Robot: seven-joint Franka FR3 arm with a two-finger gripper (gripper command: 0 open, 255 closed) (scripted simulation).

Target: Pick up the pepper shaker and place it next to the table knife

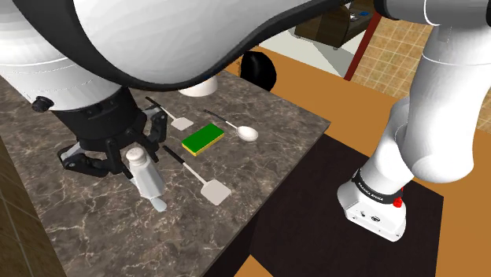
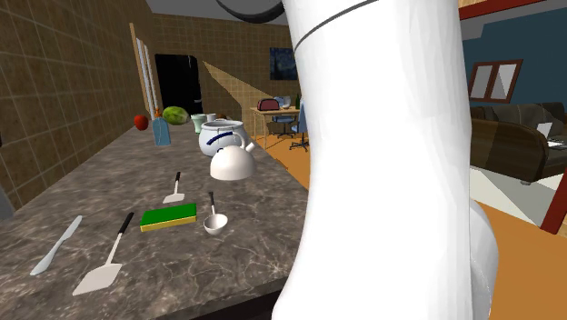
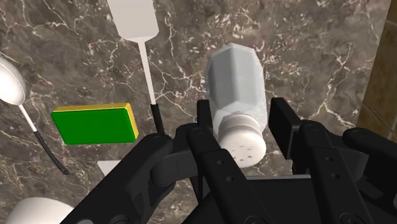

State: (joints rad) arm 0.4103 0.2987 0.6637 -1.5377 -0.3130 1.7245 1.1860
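placing step, i judge: the jaws are clenched on the pepper shaker [image 3: 236, 83] just under its cap, body tilted away below them over the table [image 1: 260, 126]. next, settle it upright beside the table knife [image 2: 56, 245], then release.

counter [image 1: 94, 212]: dark stone, white-veined, polished | shaker [image 3: 236, 83]: pale frosted body, smooth; matt white cap | gripper [image 3: 242, 111]: matt black | sponge [image 3: 94, 123]: matt green face, yellow base | spatula [image 3: 133, 19]: plain white blade, black handle | spoon [image 3: 9, 83]: glossy white bowl | kettle [image 2: 227, 164]: glossy white | arm [image 2: 382, 182]: smooth white, slight sheen
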